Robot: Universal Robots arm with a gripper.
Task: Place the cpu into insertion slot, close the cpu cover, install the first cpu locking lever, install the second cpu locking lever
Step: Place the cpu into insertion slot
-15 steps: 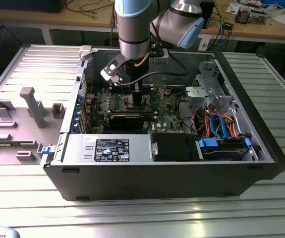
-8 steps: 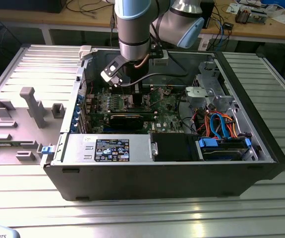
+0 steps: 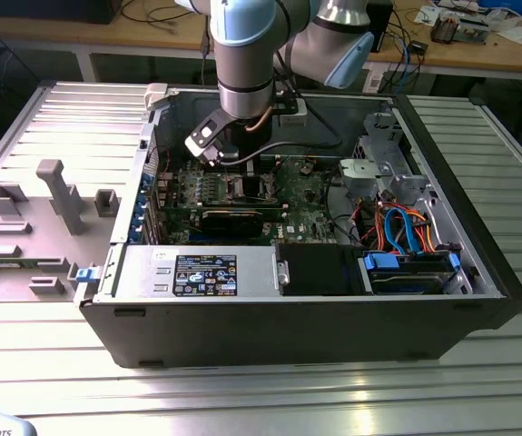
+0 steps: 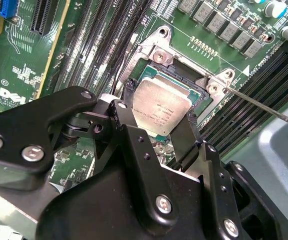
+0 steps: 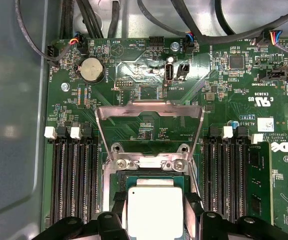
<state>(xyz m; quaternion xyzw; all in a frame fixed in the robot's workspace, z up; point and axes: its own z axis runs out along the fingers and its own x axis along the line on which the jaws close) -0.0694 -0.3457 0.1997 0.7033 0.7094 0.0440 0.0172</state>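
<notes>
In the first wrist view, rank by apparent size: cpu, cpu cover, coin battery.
1. cpu cover, largest, though it stands raised, so nearness to the camera may flatter it
2. cpu
3. coin battery, clearly smallest

cpu (image 4: 161,107) near edge between fingers (image 4: 133,145).

Fine grey print, not legible, stands on the cpu (image 4: 161,107) lid at the claw (image 4: 159,120). White silkscreen lettering dots the green motherboard (image 5: 149,90) just beyond the claw. A printed sticker (image 3: 204,272) sits on the silver housing (image 3: 142,272), well apart from the claw.
</notes>
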